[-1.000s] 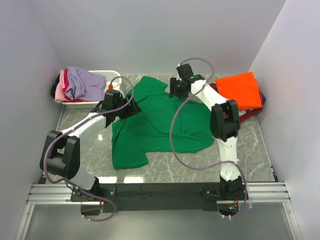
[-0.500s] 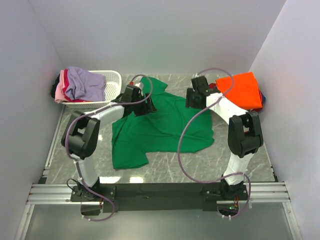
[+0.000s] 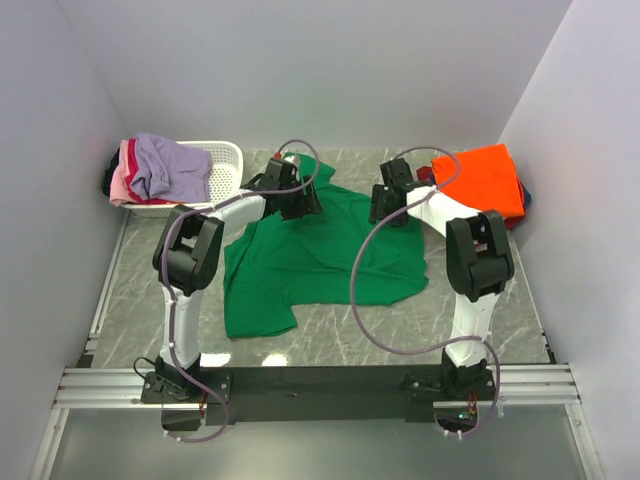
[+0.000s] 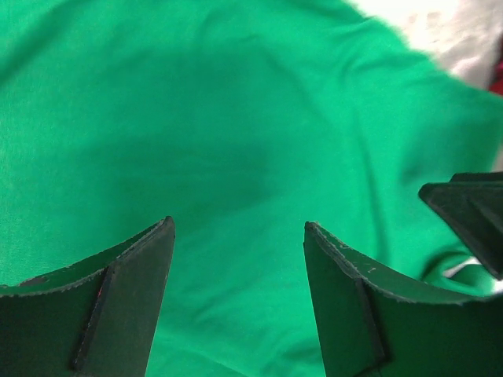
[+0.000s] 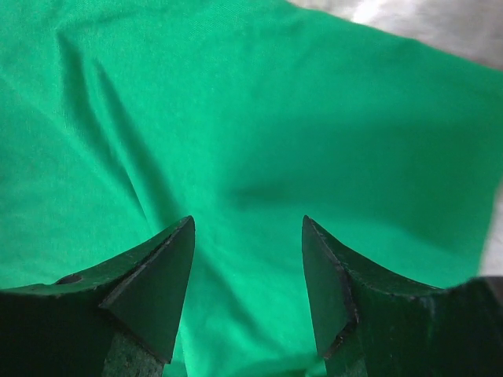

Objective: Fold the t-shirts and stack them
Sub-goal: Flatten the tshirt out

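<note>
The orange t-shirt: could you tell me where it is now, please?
The orange t-shirt lies at the far right corner of the table in the top view, just right of the right gripper and the green t-shirt.

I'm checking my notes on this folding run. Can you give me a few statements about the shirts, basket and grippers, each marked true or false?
1. The left gripper and the right gripper are open over the green t-shirt. True.
2. The white basket holds a lavender shirt and a pink shirt. True.
3. The orange t-shirt lies in the white basket. False: it lies folded at the far right, outside it.
4. The green t-shirt is folded into a neat square. False: it lies spread out.
</note>
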